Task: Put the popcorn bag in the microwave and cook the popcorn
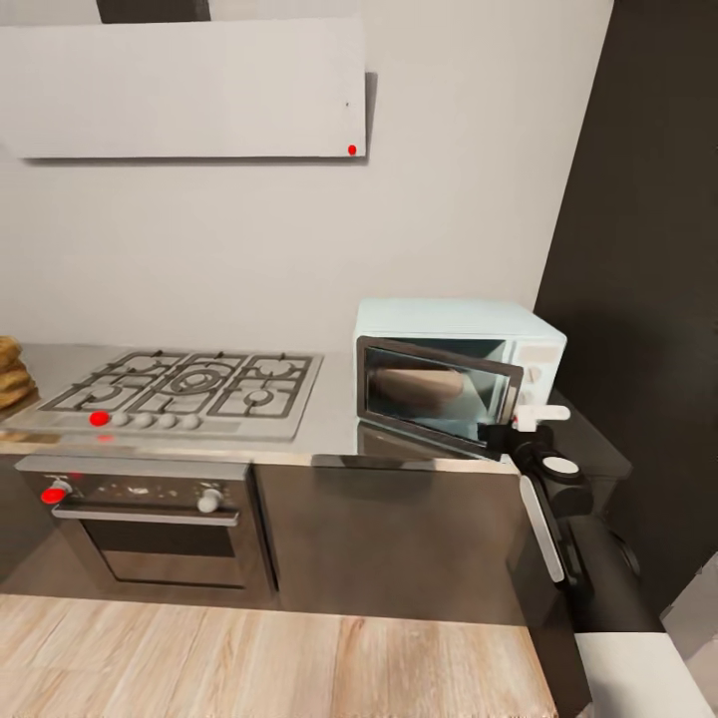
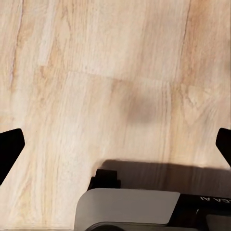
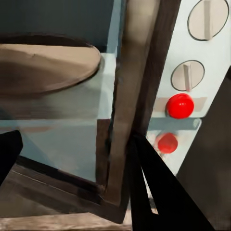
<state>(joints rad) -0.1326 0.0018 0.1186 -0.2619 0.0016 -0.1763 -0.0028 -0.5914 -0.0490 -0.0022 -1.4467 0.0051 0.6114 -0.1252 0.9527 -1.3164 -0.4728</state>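
The pale mint-blue microwave [image 1: 454, 329] stands on the grey countertop [image 1: 334, 424] to the right of the hob. Its dark-framed dark glass door [image 1: 439, 394] hangs ajar. Behind the glass lies a tan-brown shape [image 1: 419, 384]; I cannot tell whether it is the popcorn bag. My right gripper [image 1: 504, 431] is at the door's free lower corner. In the right wrist view the right gripper [image 3: 77, 137] is open, with the door edge [image 3: 127, 96] between its fingers and two white knobs [image 3: 187, 75] beside it. My left gripper [image 2: 118, 139] is open over bare floor, holding nothing.
A steel gas hob [image 1: 189, 389] and a dark oven [image 1: 150, 519] sit left of the microwave. Brown bread-like items [image 1: 10, 374] lie at the far left. A grey hood [image 1: 189, 90] hangs above, and a tall dark cabinet [image 1: 638, 249] closes in the right. Pale wood floor [image 1: 249, 658] lies in front.
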